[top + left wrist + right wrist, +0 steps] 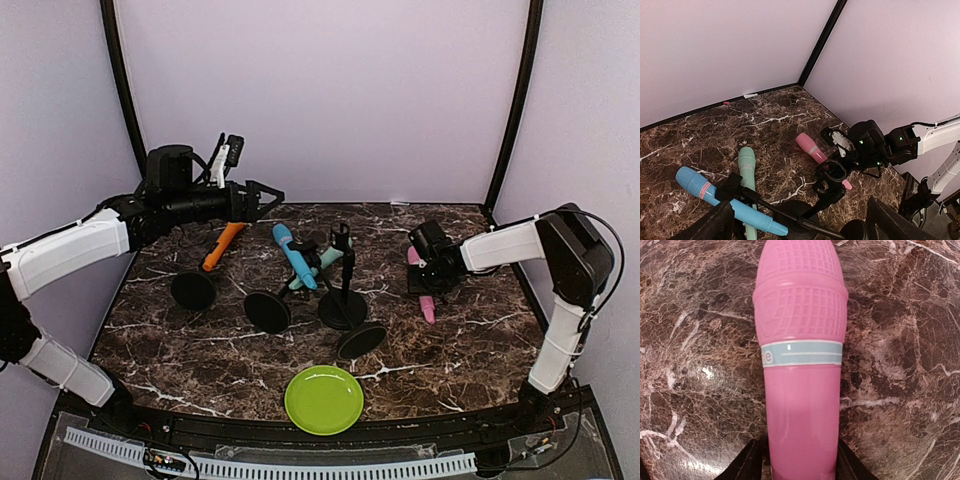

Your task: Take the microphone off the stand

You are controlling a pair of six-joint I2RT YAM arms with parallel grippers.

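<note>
A pink microphone [427, 305] lies flat on the marble table, apart from the stands. My right gripper [422, 283] is low over it, and in the right wrist view its two black fingertips [747, 465] stand either side of the pink handle [800, 405] with thin dark gaps, so it is open. An empty black stand [342, 300] with its clip [832, 172] is just left of it. A blue microphone [293, 255] and a teal one [326, 258] are at neighbouring stands. An orange microphone [224, 245] sits in the far-left stand. My left gripper [265, 195] hovers open, high at the back left.
Black round stand bases [267, 312] [360, 340] [192, 290] are spread over the table's middle. A green plate [324, 399] lies near the front edge. Purple walls with black corner posts [515, 100] close off the back and sides.
</note>
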